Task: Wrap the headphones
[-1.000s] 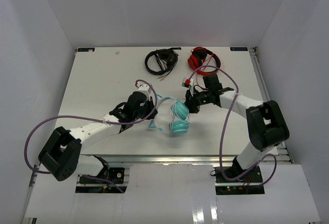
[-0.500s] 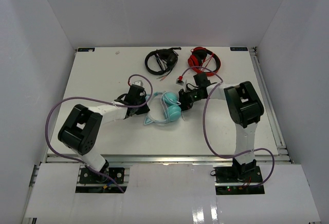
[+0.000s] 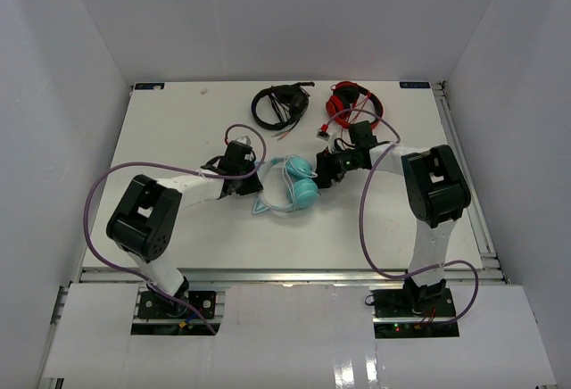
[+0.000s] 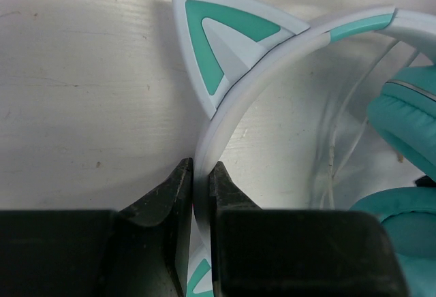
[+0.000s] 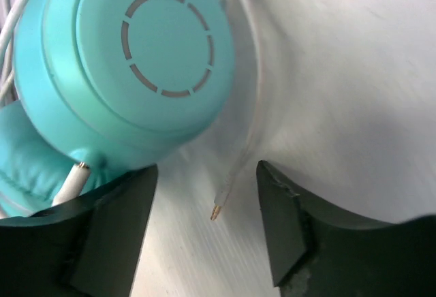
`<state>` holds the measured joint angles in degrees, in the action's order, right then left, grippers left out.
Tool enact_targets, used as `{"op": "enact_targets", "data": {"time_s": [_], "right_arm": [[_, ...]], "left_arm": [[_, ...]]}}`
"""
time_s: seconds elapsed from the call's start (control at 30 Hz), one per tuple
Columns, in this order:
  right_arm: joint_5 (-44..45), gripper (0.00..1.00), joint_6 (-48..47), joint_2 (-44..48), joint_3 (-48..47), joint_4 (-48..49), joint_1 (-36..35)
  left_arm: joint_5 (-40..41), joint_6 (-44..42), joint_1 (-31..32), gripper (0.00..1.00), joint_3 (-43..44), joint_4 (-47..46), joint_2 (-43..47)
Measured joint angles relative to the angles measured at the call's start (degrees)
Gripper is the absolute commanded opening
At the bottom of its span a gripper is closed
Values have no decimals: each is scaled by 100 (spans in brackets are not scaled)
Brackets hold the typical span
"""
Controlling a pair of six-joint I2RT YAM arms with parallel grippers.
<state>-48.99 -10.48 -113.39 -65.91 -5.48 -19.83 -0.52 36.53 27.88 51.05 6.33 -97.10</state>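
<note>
Right gripper (image 5: 204,195) has let go since the earlier frame, jaws apart around the cable (image 5: 235,167) tip beside the headphones (image 3: 302,191); left gripper (image 4: 201,174) clenches their headband (image 4: 228,103).

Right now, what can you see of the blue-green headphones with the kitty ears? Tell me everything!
The headphones lie near the middle of the white table. They have two round teal cups with soft-looking pads, a pale, smooth, plastic-looking headband and teal-and-pale cat ears. The left jaws are shut on the headband. A thin white cable trails from a cup; its loose end lies between the open right jaws, untouched.
</note>
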Motion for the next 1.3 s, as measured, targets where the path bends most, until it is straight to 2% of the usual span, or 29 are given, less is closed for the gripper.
{"op": "enact_targets", "data": {"time_s": [0.17,0.27,0.4,0.53,0.63,0.7,0.8,0.97,1.1,1.17,1.3], "right_arm": [[530,75,41,370,274,-33,268],[754,83,71,500,367,-51,342],[1066,94,95,709,493,-92,366],[1536,96,102,976,629,-243,425],[1775,97,87,1198,768,-374,552],[1917,90,47,1450,916,-492,637],[2137,90,-99,2008,1113,-714,745],[2373,90,-450,3062,1277,-923,847],[2576,90,-594,3855,1326,-1078,893],[2818,90,-585,4349,1450,-1051,895],[3483,90,-334,5761,1978,-935,895]], "left_arm": [[-33,23,9,24,82,252,0],[-61,58,9,29,112,352,0],[-123,99,7,45,154,461,5],[-233,141,7,62,318,588,48],[-301,137,7,70,462,659,155],[-332,100,7,79,525,708,315],[-368,-34,9,87,585,768,704],[-443,-400,8,92,607,903,1684],[-660,-875,8,95,345,939,2877],[-765,-1201,9,97,-83,767,3695],[-783,-1763,9,98,-1466,708,6086]]}}
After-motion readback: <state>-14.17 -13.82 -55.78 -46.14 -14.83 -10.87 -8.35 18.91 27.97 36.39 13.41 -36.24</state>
